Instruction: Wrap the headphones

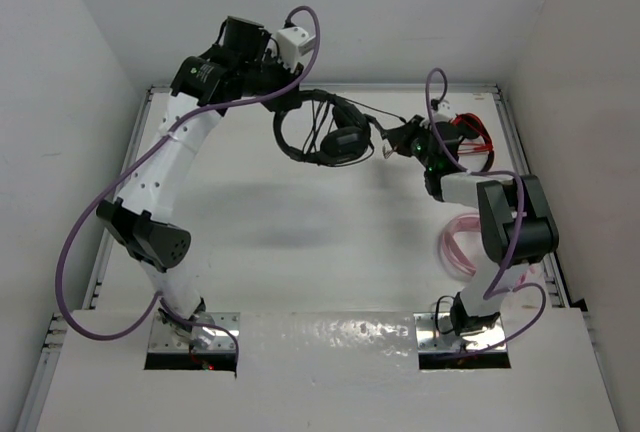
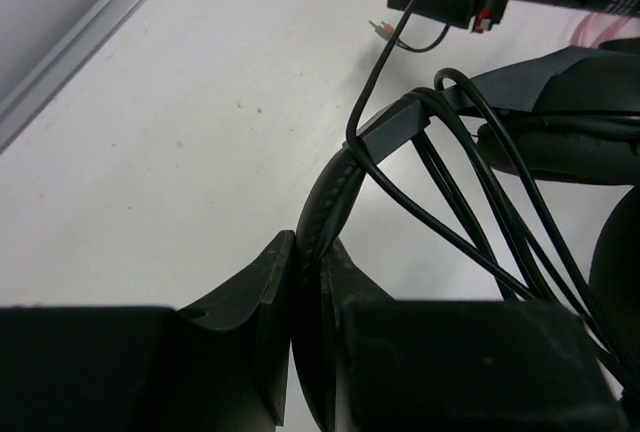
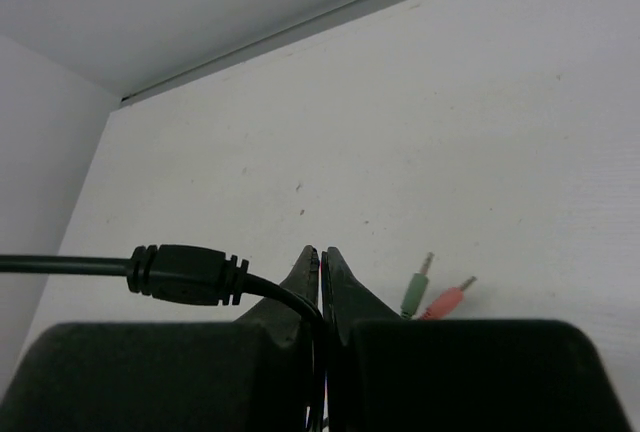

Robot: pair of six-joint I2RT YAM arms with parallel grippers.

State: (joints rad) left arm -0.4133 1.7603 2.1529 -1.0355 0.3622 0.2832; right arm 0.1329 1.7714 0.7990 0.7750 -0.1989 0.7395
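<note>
The black headphones (image 1: pixel 335 137) hang at the back middle of the table. My left gripper (image 1: pixel 291 104) is shut on their padded headband (image 2: pixel 335 187), which runs up from between the fingers. The thin black cable (image 2: pixel 470 222) is looped in several turns over the headband next to the earcup (image 2: pixel 560 137). My right gripper (image 1: pixel 396 144), just right of the earcups, is shut on the cable's end (image 3: pixel 290 297), past a ribbed black junction piece (image 3: pixel 185 274). The green plug (image 3: pixel 415 294) and the pink plug (image 3: pixel 447 302) stick out beside the right fingers.
A red headset (image 1: pixel 472 137) lies at the back right, behind my right arm. A pink headset (image 1: pixel 462 244) lies on the right side near the right arm's base. White walls close in the table at the back and sides.
</note>
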